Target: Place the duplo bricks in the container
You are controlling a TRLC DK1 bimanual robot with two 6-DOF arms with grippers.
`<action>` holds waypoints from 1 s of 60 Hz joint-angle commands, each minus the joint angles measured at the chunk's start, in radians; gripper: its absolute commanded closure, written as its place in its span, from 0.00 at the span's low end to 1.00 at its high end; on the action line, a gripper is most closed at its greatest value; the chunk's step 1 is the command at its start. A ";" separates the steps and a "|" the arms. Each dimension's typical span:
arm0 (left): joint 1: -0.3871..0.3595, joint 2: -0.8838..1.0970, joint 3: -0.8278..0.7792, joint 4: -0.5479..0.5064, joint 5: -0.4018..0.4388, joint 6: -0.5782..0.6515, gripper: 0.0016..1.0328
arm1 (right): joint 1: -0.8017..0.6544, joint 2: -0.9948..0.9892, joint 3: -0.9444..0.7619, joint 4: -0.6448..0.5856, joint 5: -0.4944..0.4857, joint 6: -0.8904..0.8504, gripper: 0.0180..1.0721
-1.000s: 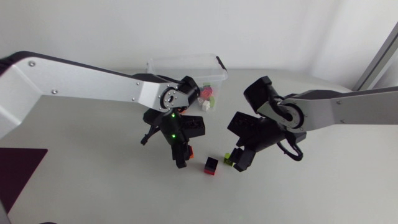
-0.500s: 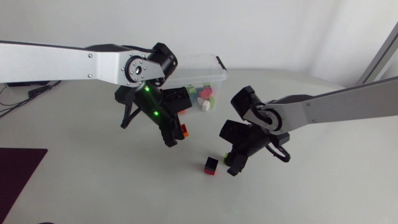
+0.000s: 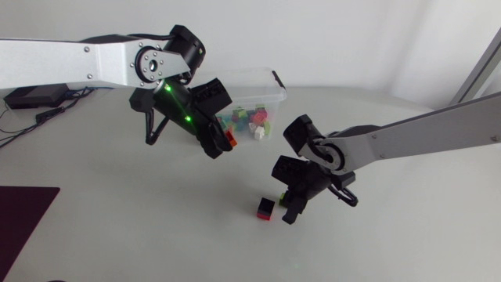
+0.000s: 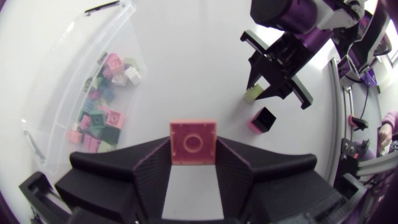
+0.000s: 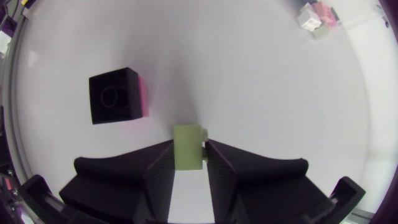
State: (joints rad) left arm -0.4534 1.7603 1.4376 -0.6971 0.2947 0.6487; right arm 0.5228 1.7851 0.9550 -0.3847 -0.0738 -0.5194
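In the head view the left gripper (image 3: 222, 144) covers part of the container (image 3: 268, 97), and the bricks (image 3: 254, 121) inside are too small to count. Of the red brick (image 3: 230, 139) only an edge shows there. The green brick (image 5: 188, 147) is hidden there under the right gripper (image 3: 288, 210) — or nearly so. Both wrist views cut the container off at the edge.

The gap between the left jaws is filled by an orange brick (image 4: 193, 142), that between the right jaws by a green brick (image 5: 188, 146). Ahead of the left jaws, bare tabletop (image 4: 186, 68) is flanked by the open container (image 4: 59, 87) and the right arm (image 4: 292, 15). Beside the right jaws, room is narrowed by a black-and-pink brick (image 5: 115, 95).
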 commanded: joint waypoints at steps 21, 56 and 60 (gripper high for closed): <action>0.074 -0.012 0.058 0.199 0.015 -0.147 0.66 | -0.043 -0.084 0.103 -0.043 -0.015 0.064 0.84; 0.170 0.166 0.208 0.369 -0.014 -0.276 0.65 | -0.050 -0.070 0.401 -0.123 -0.054 0.154 0.84; 0.180 0.194 0.234 0.377 -0.017 -0.282 0.64 | -0.047 -0.056 0.433 -0.132 -0.054 0.162 0.84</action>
State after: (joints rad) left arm -0.2897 1.9091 1.6230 -0.3305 0.2794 0.3988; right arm 0.4759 1.7054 1.3502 -0.4973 -0.1272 -0.3870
